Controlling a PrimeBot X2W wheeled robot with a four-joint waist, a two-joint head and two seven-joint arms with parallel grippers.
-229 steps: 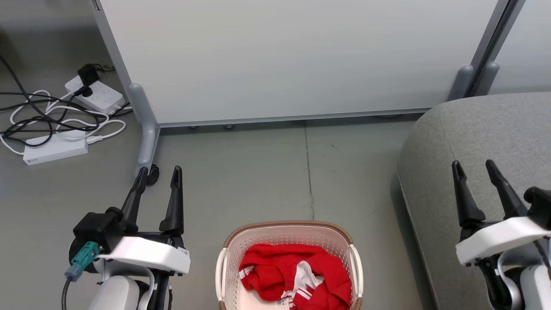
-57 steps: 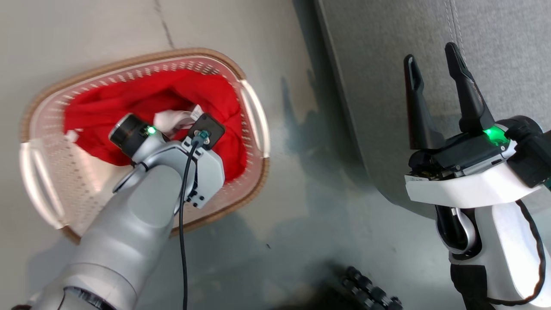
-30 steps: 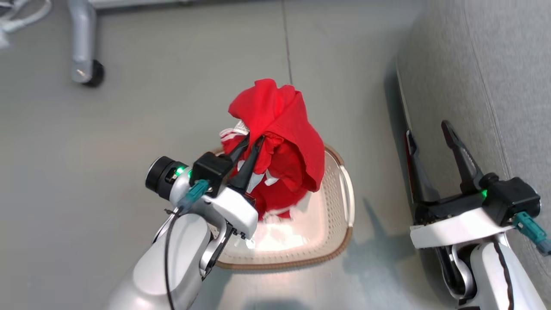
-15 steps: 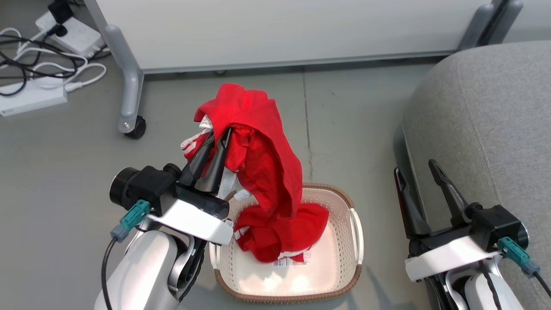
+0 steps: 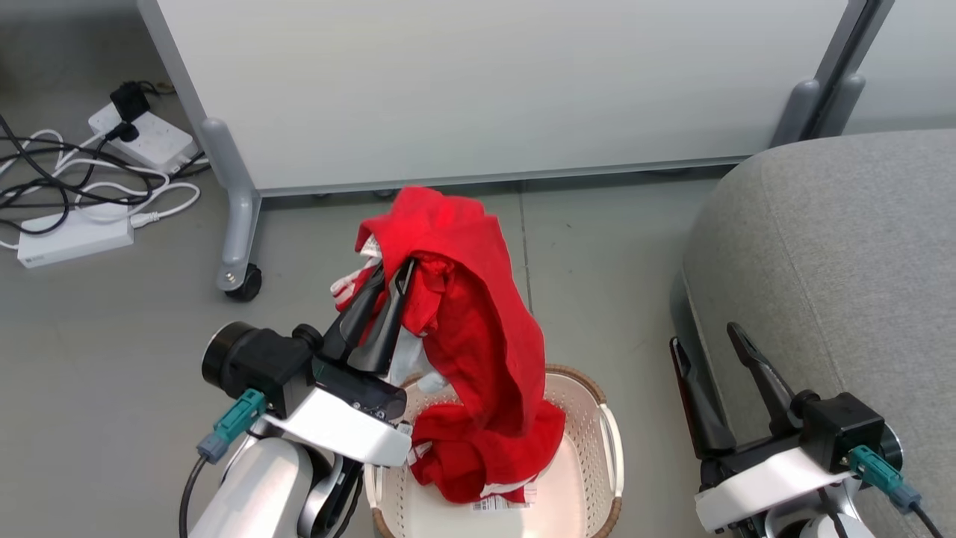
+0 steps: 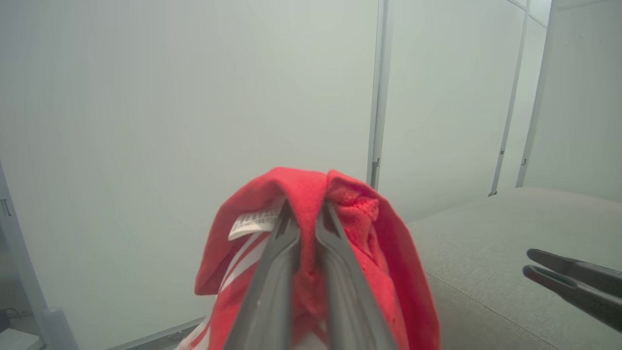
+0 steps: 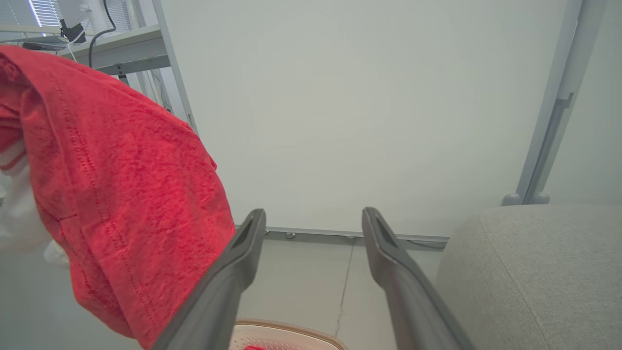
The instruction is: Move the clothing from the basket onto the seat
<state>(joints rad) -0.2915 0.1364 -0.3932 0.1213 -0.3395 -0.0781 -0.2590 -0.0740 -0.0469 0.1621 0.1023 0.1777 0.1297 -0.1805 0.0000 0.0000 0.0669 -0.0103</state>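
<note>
My left gripper [image 5: 394, 270] [image 6: 305, 214] is shut on the red clothing [image 5: 470, 314] [image 6: 384, 253], held up above the cream basket [image 5: 602, 437]. The fabric drapes over the fingers and its lower end still hangs down into the basket. White stripes and a tag [image 6: 252, 223] show on its left side. The grey seat [image 5: 844, 246] [image 7: 534, 262] lies to the right. Beside the seat's edge my right gripper [image 5: 706, 336] [image 7: 313, 216] stands open with nothing in it, and the red clothing [image 7: 121, 194] hangs to its left.
A white partition panel [image 5: 478, 82] on grey wheeled legs [image 5: 237, 232] stands behind the basket. Power strips and tangled cables [image 5: 82, 194] lie on the floor at far left. Grey floor [image 5: 597, 254] separates basket and seat.
The left gripper went into the basket, shut on the red clothing and lifted it well above the rim. The camera has tilted back up. The right gripper stays open.
</note>
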